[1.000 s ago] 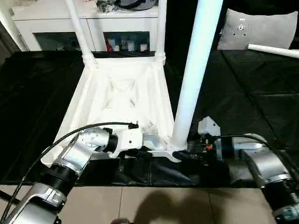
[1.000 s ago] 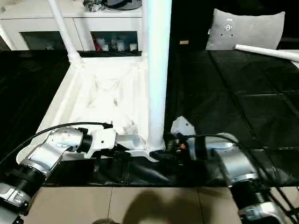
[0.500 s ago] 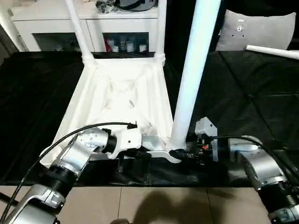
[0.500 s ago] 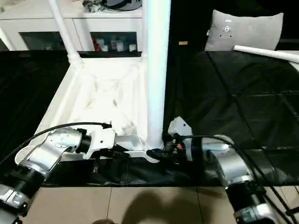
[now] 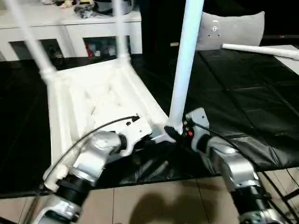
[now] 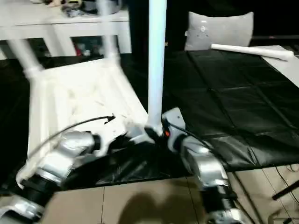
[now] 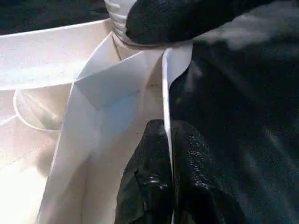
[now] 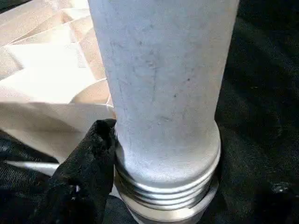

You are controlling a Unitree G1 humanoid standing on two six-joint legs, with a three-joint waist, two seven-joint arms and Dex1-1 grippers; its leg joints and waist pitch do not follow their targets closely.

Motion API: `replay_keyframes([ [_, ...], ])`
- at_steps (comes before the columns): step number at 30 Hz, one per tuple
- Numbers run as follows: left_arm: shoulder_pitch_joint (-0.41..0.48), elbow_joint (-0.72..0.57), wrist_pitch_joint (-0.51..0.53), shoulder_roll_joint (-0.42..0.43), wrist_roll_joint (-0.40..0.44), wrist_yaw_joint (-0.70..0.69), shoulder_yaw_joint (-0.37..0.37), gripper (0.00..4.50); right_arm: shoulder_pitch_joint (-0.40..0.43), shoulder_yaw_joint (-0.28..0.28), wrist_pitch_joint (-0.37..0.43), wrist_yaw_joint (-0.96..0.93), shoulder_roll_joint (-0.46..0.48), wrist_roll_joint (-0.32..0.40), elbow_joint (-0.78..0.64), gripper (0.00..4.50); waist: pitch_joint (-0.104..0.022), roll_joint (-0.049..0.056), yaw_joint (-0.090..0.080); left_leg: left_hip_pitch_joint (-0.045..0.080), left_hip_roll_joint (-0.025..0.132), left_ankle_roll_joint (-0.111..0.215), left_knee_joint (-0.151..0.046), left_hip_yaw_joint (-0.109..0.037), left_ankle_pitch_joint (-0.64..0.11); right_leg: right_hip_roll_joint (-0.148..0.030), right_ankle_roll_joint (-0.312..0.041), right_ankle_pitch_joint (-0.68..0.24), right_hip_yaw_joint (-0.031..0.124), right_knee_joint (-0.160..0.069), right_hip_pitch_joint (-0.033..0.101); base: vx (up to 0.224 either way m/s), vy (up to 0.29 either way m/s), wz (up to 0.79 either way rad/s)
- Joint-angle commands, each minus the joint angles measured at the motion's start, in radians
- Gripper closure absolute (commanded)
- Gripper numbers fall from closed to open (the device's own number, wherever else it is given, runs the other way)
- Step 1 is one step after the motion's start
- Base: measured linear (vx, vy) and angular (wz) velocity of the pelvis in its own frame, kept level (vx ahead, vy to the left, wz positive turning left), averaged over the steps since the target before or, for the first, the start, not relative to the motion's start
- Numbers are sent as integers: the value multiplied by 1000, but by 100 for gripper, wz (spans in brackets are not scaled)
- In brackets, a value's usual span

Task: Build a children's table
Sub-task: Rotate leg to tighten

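Lying upside down near the worktop's (image 5: 261,107) front edge, the tabletop (image 5: 93,100) carries three upright legs. The left pincer (image 7: 166,172) is clenched on the tabletop's thin rim, as the left wrist view shows. The right wrist view reveals threads at the base of the near leg (image 8: 163,88), with the right pincer (image 5: 174,135) grasping it there. A fourth leg (image 5: 259,49) lies at the worktop's far right corner.

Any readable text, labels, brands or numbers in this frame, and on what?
None can be read.
Grey cushion: a small round mark, too blurred to make out.
Items on the white shelf unit: too small and blurred to read.
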Motion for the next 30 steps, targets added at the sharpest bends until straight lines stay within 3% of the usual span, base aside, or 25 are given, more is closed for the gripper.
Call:
replay_keyframes([
  [1,8,-17,-4,-42,-9,-11,-67,450,-12,40,16,19,43,29,-2,102,-45,-9,8,-9,74,59,-76,-34,-158,-99,-147,-275,76,-87,43,0,0,0],
  [4,4,-6,-12,-9,15,-4,-70,450,10,43,-5,44,18,24,-26,80,-47,-6,16,-11,73,80,-72,-31,-109,-99,-167,-202,75,-79,46,0,0,0],
  [9,7,13,-59,51,31,-14,-57,450,62,22,-57,137,-58,50,-81,36,-50,-3,27,-11,74,95,-69,-32,-99,-96,-166,-161,72,-75,51,0,0,0],
  [13,0,41,-117,78,25,-23,-46,450,96,13,-97,266,-137,84,-122,7,-45,-4,36,-12,73,99,-71,-31,-132,-98,-152,-218,71,-83,51,0,0,0],
  [18,-6,74,-233,143,5,-136,-79,450,91,-20,-116,418,-265,121,-120,7,-43,-2,38,-10,71,99,-71,-33,-156,-95,-123,-293,68,-93,48,0,0,0],
  [20,-10,82,-251,154,6,-151,-85,450,84,-22,-117,437,-280,125,-114,7,-45,-2,42,-8,73,99,-70,-32,-153,-94,-129,-282,70,-90,48,0,0,0],
  [28,-42,144,-407,233,-41,-349,-120,450,7,49,-219,618,-369,92,-34,7,-52,-11,49,-9,77,122,-62,-28,-91,-95,-176,-175,69,-69,47,0,0,0],
  [30,-44,148,-431,246,-51,-385,-131,450,-1,75,-229,660,-377,85,-25,7,-55,-8,55,-7,80,130,-60,-28,-68,-95,-191,-130,69,-62,46,0,0,0],
])
